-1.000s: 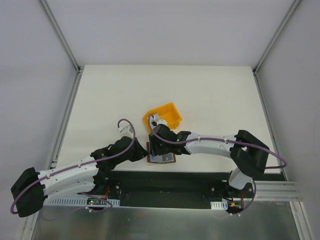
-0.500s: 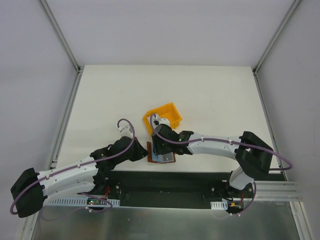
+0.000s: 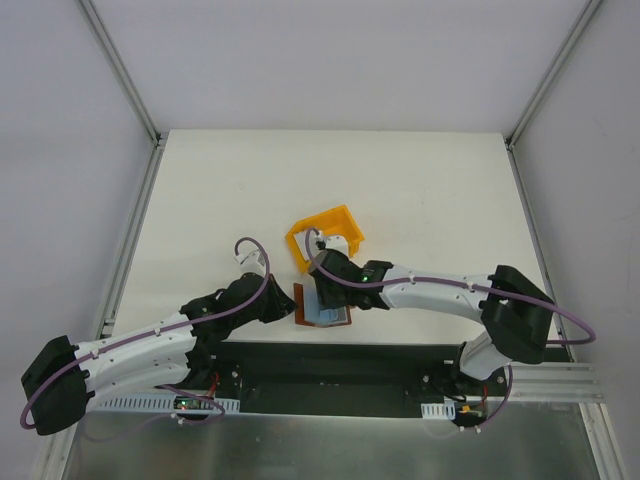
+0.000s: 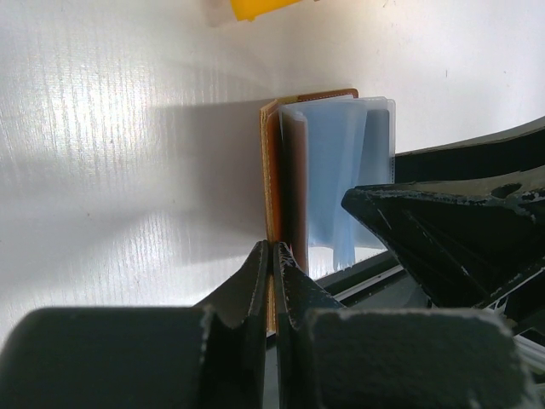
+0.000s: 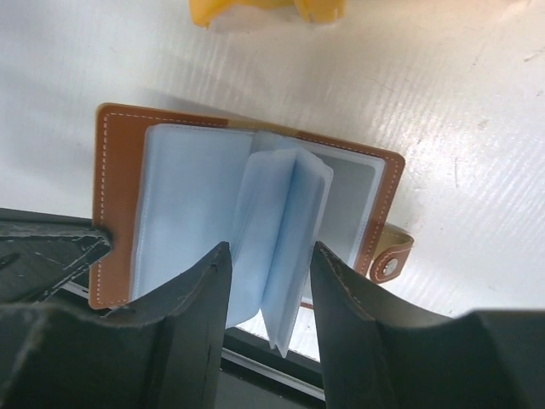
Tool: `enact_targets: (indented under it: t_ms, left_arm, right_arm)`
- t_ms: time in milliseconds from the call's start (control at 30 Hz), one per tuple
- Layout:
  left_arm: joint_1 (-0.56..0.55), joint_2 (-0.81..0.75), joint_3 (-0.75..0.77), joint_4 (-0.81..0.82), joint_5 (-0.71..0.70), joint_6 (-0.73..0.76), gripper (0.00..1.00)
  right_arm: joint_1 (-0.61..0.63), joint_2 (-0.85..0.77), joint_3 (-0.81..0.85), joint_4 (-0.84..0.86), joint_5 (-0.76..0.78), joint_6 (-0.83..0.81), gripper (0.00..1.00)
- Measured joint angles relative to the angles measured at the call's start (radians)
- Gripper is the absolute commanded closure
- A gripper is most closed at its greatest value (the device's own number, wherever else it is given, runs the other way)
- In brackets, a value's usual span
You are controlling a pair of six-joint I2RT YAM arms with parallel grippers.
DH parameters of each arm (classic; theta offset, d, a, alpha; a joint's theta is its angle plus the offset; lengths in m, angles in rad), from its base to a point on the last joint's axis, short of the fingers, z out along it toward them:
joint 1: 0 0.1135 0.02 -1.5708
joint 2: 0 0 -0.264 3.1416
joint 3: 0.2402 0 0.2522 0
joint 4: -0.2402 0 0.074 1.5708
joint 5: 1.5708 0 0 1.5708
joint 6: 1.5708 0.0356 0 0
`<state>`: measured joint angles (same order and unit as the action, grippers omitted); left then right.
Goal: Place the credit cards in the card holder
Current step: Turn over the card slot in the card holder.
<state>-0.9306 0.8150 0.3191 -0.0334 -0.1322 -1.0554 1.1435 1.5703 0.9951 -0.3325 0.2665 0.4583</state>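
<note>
Evidently it's the opening step: the card holder (image 3: 326,312) lies open at the near edge of the bench (image 3: 400,180), the left gripper (image 4: 273,256) pinching its brown cover and the right gripper (image 5: 270,251) spread astride the sleeves (image 5: 285,204). Next, I'd say, it must fetch one of the credit cards, which I can't spot.

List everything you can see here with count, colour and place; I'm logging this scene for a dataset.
brown leather card holder: one, brown cover, lying open at the table's near edge
clear plastic sleeves: several, pale blue, fanned up inside the card holder
snap tab: one, brown with a metal stud, on the card holder's far cover
yellow plastic bin: one, yellow, just beyond the card holder
credit cards: none that I can make out
white table: one, white, under everything
left gripper: one, black, shut on the card holder's cover edge
right gripper: one, black, open, fingers astride the sleeves
</note>
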Motion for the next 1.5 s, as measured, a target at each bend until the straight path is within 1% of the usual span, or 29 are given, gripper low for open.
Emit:
enact_targets:
  t_ms: [133,267,400,500,567,667,767,1000,1233,1500]
  left_arm:
    - [0.0,0.0,0.0,0.0,0.0,0.0,1.0]
    - [0.0,0.001,0.0,0.0,0.0,0.0,1.0]
    - [0.0,0.001,0.0,0.0,0.0,0.0,1.0]
    - [0.0,0.001,0.0,0.0,0.0,0.0,1.0]
    - [0.0,0.001,0.0,0.0,0.0,0.0,1.0]
    - [0.0,0.0,-0.002,0.002,0.0,-0.001,1.0]
    - [0.0,0.0,-0.01,0.005,-0.001,-0.008,1.0]
    - [0.0,-0.002,-0.045,0.011,-0.002,-0.032,1.0]
    - [0.0,0.008,-0.057,0.014,-0.007,-0.038,1.0]
    - [0.0,0.024,-0.071,-0.003,-0.026,-0.041,1.0]
  right_arm:
    - [0.0,-0.004,0.002,-0.028,0.018,-0.004,0.53]
    - [0.001,0.0,0.053,-0.103,0.047,-0.011,0.52]
    - [0.008,0.02,0.09,-0.121,0.061,-0.015,0.5]
    - [0.015,0.042,0.093,-0.122,0.055,-0.016,0.48]
    - [0.018,0.056,0.093,-0.126,0.05,-0.016,0.45]
    - [0.017,0.064,0.093,-0.127,0.039,-0.014,0.44]
    - [0.008,0.064,0.079,-0.104,0.013,-0.008,0.43]
    - [-0.029,0.064,-0.021,-0.039,-0.066,0.026,0.41]
    - [-0.043,0.064,-0.037,0.0,-0.099,0.041,0.41]
    - [-0.075,0.063,-0.053,0.077,-0.202,0.053,0.41]
